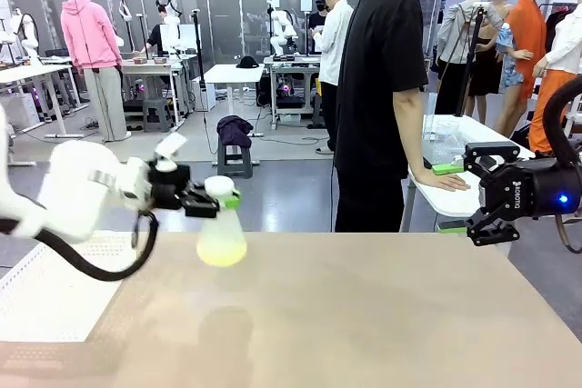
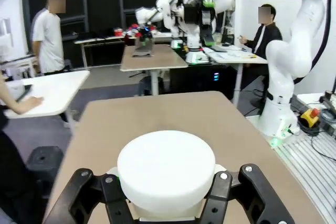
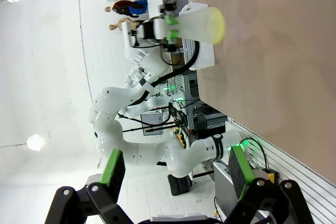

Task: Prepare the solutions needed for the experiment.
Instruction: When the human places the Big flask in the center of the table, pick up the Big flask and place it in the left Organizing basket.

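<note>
From the front camera, the table [image 1: 364, 315] spreads across the lower half. The flask [image 1: 222, 224] hangs above the table's far edge at about ten o'clock from its middle, with the solutions [image 1: 221, 244] in its bottom part. The left gripper [image 1: 207, 202] comes in from nine o'clock and pinches the flask's neck just under the cap [image 1: 219, 186]. The right gripper [image 1: 480, 195] hangs at three o'clock, beyond the table's right edge, well apart from the flask. A person [image 1: 386, 88] stands behind the table at one o'clock, one hand [image 1: 443, 181] resting on a side table [image 1: 459, 197] to the right.
</note>
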{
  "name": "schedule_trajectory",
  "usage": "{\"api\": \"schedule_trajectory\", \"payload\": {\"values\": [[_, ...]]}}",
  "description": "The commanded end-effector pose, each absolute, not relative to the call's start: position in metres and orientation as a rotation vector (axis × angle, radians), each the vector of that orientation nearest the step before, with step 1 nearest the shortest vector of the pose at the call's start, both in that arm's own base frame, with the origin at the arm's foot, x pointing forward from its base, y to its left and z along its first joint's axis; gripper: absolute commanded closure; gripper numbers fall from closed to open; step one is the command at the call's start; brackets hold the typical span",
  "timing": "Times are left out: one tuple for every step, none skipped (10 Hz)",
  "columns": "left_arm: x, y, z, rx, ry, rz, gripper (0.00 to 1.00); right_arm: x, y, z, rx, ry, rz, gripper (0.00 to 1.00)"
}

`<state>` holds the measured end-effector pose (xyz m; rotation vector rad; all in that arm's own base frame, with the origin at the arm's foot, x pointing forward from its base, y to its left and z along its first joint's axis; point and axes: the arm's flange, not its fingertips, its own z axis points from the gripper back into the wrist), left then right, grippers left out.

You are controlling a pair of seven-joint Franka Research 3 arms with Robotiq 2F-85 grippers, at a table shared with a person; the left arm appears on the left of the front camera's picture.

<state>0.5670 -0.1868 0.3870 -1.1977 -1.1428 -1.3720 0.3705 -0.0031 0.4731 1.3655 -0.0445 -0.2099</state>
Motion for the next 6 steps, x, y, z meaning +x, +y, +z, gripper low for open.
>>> {"api": "schedule_trajectory", "payload": {"values": [[0.567, -0.141, 0.432, -1.065, -1.201, -1.395, 0.95, 0.371, -0.003, 0.474, 1.376, -0.051, -0.203, 0.0], [0.567, -0.103, 0.453, -1.009, -1.232, -1.386, 0.95, 0.371, -0.003, 0.474, 1.376, -0.051, -0.203, 0.0], [0.559, -0.075, 0.467, -0.968, -1.226, -1.382, 0.95, 0.371, -0.003, 0.474, 1.376, -0.051, -0.203, 0.0], [0.549, -0.049, 0.474, -0.94, -1.243, -1.374, 0.95, 0.371, -0.003, 0.474, 1.376, -0.051, -0.203, 0.0], [0.54, -0.022, 0.479, -0.887, -1.271, -1.374, 0.95, 0.371, -0.003, 0.474, 1.376, -0.051, -0.203, 0.0], [0.526, 0.01, 0.48, -0.881, -1.337, -1.353, 0.95, 0.371, -0.003, 0.474, 1.376, -0.051, -0.203, 0.0]]}}
